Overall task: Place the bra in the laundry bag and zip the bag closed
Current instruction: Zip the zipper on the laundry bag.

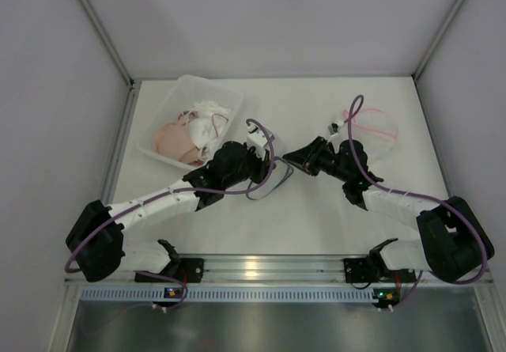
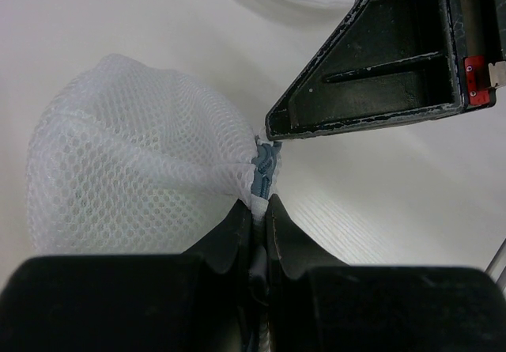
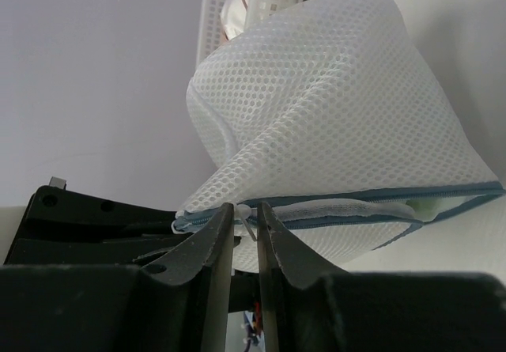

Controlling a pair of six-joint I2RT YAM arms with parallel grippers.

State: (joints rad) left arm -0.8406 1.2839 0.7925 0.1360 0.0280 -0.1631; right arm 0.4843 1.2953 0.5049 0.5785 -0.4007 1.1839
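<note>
White desk [image 1: 316,217] is seen from above, with pink bras [image 1: 170,140] piled in a clear tray [image 1: 229,99] at far left. At the left wrist, the left end effector [image 2: 259,206] is clamped on the mesh laundry bag [image 2: 134,154] at its zipper [image 2: 265,168]. At the right wrist, the right end effector [image 3: 245,219] is narrowed around a white pull tab [image 3: 247,230]; a firm grip cannot be told.

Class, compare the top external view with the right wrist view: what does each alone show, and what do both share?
Only the top view shows a pink-rimmed item and the near-edge metal rail. Only the wrist view shows the right gripper straddling a white tab on the blue-grey zipper. Both show the white basket and the mesh laundry bag.
</note>
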